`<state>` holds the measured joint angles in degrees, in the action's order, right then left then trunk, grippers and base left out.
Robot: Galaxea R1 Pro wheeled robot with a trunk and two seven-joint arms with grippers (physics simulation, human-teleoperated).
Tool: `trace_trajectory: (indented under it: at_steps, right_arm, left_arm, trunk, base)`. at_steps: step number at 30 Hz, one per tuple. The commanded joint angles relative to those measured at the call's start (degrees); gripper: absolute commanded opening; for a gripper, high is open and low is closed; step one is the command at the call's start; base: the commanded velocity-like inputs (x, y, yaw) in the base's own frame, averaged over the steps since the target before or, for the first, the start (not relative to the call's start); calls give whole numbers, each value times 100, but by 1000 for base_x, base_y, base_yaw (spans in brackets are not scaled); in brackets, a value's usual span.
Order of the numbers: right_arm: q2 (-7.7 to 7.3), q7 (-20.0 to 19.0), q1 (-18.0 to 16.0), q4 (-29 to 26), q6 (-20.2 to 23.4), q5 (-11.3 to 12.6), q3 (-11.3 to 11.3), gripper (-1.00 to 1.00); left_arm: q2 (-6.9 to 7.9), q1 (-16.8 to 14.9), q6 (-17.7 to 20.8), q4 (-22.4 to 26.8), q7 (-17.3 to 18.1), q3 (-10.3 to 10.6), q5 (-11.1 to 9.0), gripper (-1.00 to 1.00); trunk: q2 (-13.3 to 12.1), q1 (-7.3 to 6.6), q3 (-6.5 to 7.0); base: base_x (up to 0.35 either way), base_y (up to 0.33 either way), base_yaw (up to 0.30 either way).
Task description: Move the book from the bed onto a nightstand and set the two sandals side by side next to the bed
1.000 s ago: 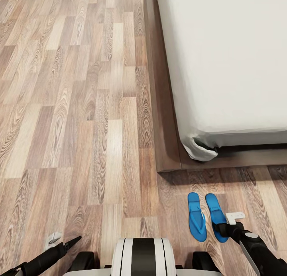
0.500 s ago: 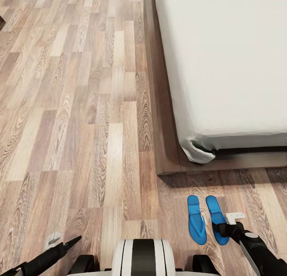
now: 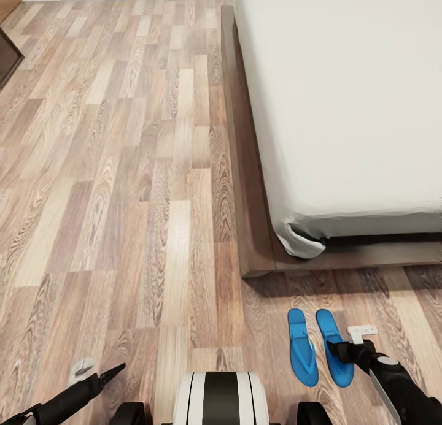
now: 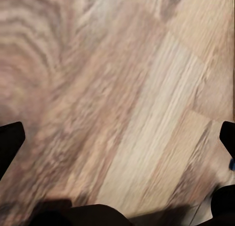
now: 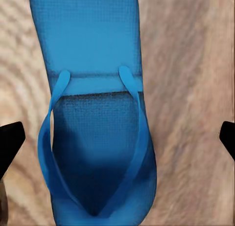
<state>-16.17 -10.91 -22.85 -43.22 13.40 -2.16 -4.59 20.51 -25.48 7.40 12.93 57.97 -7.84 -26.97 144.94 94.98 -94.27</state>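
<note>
I read the sandal step as finished: both sandals [image 3: 319, 346] lie side by side on the floor [image 3: 123, 229] near the bed [image 3: 344, 106] frame's corner. My right gripper [image 3: 353, 345] hangs wide open over one, gripping nothing; left gripper [image 3: 101, 371] also spread, empty. Next I need to find the book; no containers here.

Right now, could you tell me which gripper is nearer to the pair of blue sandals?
The right gripper is nearer, directly above one of the sandals. The left gripper is far off, over bare floor on the other side of the robot.
</note>
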Motion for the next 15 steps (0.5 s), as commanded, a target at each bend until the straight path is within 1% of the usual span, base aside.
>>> trace_trajectory:
  at_steps: [1,4,6,7,9,10,11,12,13,14,15]
  right_arm:
    - [4,-42,0,-39,33,-23,-22,100]
    - [2,-53,0,-310,41,-12,-26,100]
    - [1,-56,6,-660,57,26,-31,100]
    - [1,-58,20,-958,90,83,-35,100]
    - [0,-59,93,-1262,154,173,-37,100]
    - [0,-59,257,-1531,247,301,-39,100]
    - [0,-59,358,-1647,300,381,-39,100]
    - [-12,-63,559,-1832,407,577,-43,100]
    - [-50,-127,815,-2018,543,1155,-49,100]
    - [-62,-284,881,-2047,577,1527,-53,100]
    - [-73,-416,907,-2051,589,1721,-54,100]
  left_arm:
    - [0,-1,60,-1,22,-7,-26,100]
    - [-2,-1,60,-1,15,-7,-25,100]
    - [-3,-1,60,-1,10,-7,-25,100]
    - [-3,-1,60,-1,8,-7,-24,100]
    - [-3,-1,60,-1,6,-7,-23,100]
    - [-2,-1,60,-1,5,-7,-23,100]
    - [-2,-1,60,-1,5,-7,-24,100]
    - [-3,-1,60,-1,6,-7,-22,100]
    - [-3,-1,60,-1,10,-7,-23,100]
    - [-3,-1,60,-1,11,-7,-23,100]
    - [-3,-1,60,-1,11,-7,-24,100]
  trunk:
    - [0,-3,20]
    - [-4,-11,86]
    - [-7,-16,131]
    - [-8,-19,153]
    - [-11,-24,197]
    - [-12,-26,219]
    - [-14,-29,241]
    - [-15,-31,264]
    - [-16,-34,286]
    - [-18,-37,308]
    - [-19,-39,330]
  base:
    - [0,0,0]
    - [0,0,0]
    - [0,0,0]
    - [0,0,0]
    - [0,0,0]
    - [0,0,0]
    - [0,0,0]
    - [0,0,0]
    - [0,0,0]
    - [0,0,0]
    - [0,0,0]
